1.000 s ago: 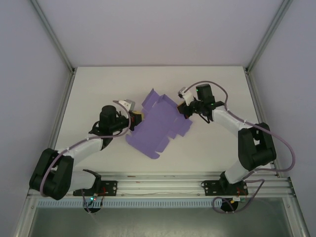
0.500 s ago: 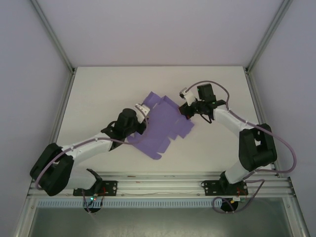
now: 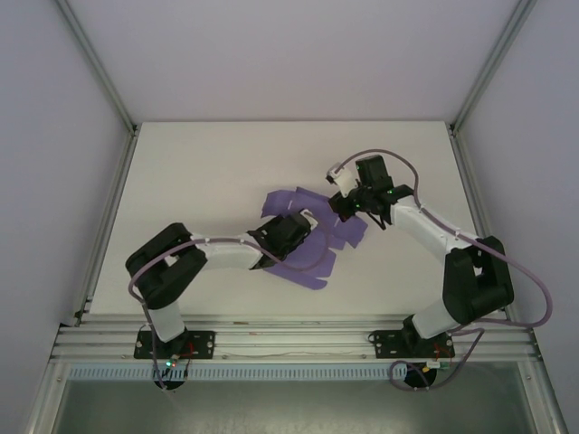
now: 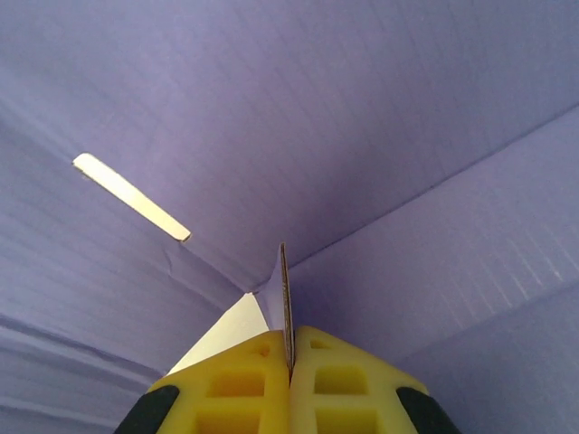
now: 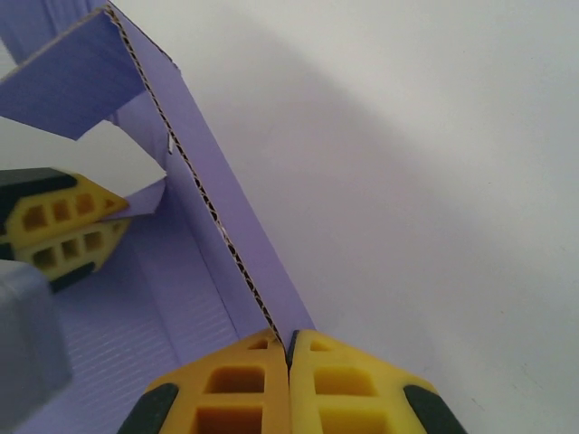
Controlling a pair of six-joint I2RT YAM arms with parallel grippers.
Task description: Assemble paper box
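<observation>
With the left jaws newly swung to mid-frame, they and the right jaws each clamp a flap of the purple corrugated-card box blank [image 3: 327, 242] on the white bench [image 3: 181, 181], so folding seems underway.

text: none legible | labels: none | brands: none | numbers: none

- You are looking down on a white, matte bench [image 3: 181, 181].
- A purple paper box [image 3: 318, 260] lies on it near the middle, a die-cut blank partly folded, some flaps raised.
- From the right wrist, one corrugated wall stands up from the white surface.
</observation>
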